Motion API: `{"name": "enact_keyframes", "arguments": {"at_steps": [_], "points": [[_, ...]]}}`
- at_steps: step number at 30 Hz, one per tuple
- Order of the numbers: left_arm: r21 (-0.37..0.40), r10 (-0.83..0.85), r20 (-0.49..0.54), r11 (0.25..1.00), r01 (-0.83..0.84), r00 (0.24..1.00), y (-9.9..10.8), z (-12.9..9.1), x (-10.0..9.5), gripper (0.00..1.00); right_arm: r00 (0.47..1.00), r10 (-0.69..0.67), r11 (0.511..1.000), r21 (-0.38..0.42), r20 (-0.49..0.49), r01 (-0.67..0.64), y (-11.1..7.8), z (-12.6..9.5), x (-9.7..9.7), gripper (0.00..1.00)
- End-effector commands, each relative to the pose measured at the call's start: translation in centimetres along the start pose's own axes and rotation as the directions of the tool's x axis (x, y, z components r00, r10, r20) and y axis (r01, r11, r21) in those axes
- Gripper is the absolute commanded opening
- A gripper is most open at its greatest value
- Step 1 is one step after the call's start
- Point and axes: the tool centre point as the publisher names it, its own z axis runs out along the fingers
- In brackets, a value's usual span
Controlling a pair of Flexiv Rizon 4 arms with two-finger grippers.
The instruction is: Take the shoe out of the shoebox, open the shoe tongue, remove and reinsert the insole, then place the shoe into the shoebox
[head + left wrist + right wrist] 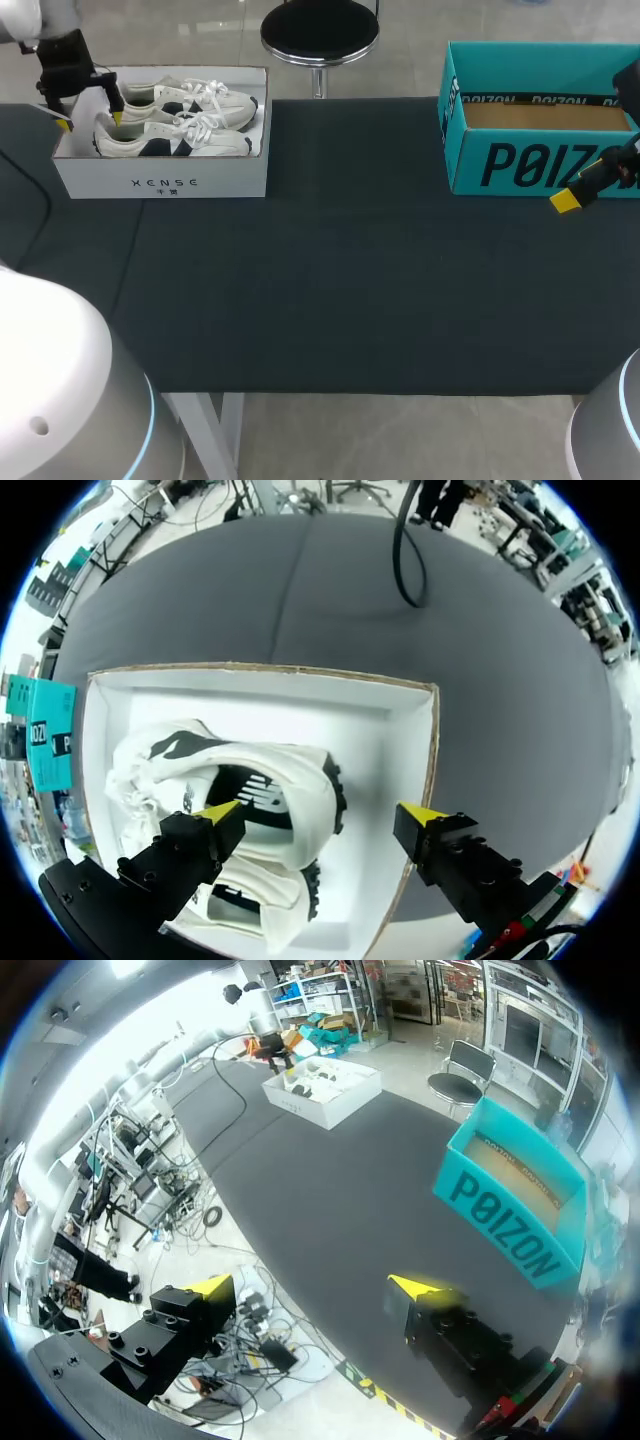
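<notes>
Head: my left gripper point(91, 120) sits over the heel end of the white shoebox point(160, 182). The shoe point(170, 140) lies inside, long axis pointing away toward my right.
Left wrist: jaws spread, gripping nothing, heel just below them.
Right wrist: right gripper point(315, 1285) spread, empty, well apart from the shoe. I judge the left one nearer.

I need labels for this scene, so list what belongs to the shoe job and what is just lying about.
Job in hand:
white cardboard shoebox
pair of white lace-up sneakers with dark patches, inside it
left gripper, fingers open over the box

Lying about:
teal open-topped cardboard box
</notes>
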Motion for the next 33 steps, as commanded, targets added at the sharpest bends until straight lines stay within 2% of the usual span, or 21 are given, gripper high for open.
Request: {"name": "enact_keyframes", "arguments": {"at_steps": [1,2,3,4,5,18,33], "points": [[-0.006,-0.011,0.005,1.000,0.011,1.000,0.3,0.5,0.2,0.69,1.000,0.000,1.000,0.004,-0.002,0.000,0.2,0.1,-0.1,1.00],[-0.018,-0.017,0.005,1.000,0.017,1.000,0.3,0.5,0.2,0.45,1.000,0.000,1.000,0.004,-0.002,0.000,0.2,0.1,-0.1,1.00],[-0.018,-0.020,0.004,1.000,0.020,1.000,0.3,0.6,0.2,0.36,1.000,0.000,1.000,0.004,-0.002,0.000,0.2,0.1,-0.1,1.00],[-0.016,-0.019,0.005,1.000,0.019,1.000,0.4,0.6,0.2,0.03,1.000,0.000,1.000,0.004,-0.002,0.000,0.2,0.1,-0.1,1.00],[-0.024,-0.017,0.004,1.000,0.017,1.000,0.4,0.7,0.2,0.00,1.000,0.000,1.000,0.004,-0.002,0.000,0.2,0.1,-0.1,1.00],[-0.028,0.014,-0.001,1.000,-0.014,1.000,-0.6,0.9,-0.3,0.00,1.000,0.000,1.000,0.004,-0.002,0.000,0.2,0.1,-0.1,1.00],[-0.057,0.023,0.022,0.998,-0.022,0.999,-0.6,-1.4,-0.2,0.00,1.000,0.000,1.000,0.004,-0.002,0.000,0.2,0.1,-0.1,1.00]]}}
